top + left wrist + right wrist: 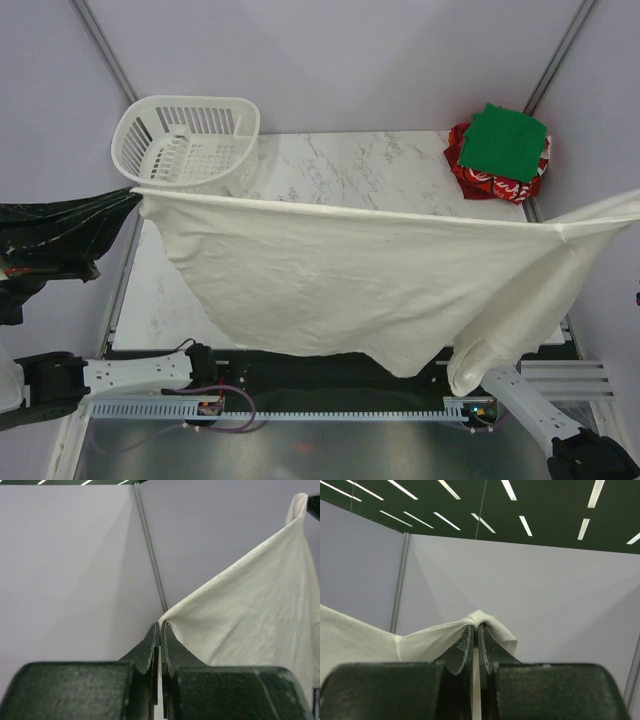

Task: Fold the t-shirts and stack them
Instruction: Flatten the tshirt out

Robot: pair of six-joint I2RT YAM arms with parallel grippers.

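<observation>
Top view, cream tee [350, 280]: held in the air, pulled taut between the two hands. Its top edge runs straight from one to the other, and the body sags below both, over the table [350, 165].
Top view, left gripper [133, 196]: clamped on the tee's corner.
Top view, right gripper: past the frame edge; only the cloth running out to it shows.
Top view, sleeve [470, 370]: a rolled lump hanging below the right hand and inward of it.
Top view, basket [185, 140]: just beyond the left gripper. The cloth edge passes close by it; I cannot tell whether they touch.
Top view, green tee [508, 140]: lies on the red tee [470, 175], beyond the right hand and well apart from the cream tee.
Left wrist, left gripper [160, 627]: jaws pinched together on a thin cloth edge. The tee fans out to the right of the fingers and climbs toward the other hand.
Right wrist, right gripper [475, 628]: jaws closed on a small fold that peeks over the tips. The rest of the tee falls away to the left of the fingers.
Step, as I judge it: spreading the tee so it can be laid flat for folding.
Doing it well: hold both hands level and equally far apart. Lower them together so the hanging hem lands first, then draw toward the bases to smooth the body.
Watch: the rolled sleeve may land bunched under the right hand. Slack on one side would crease the body, and a drift beyond the left gripper could snag the basket.
</observation>
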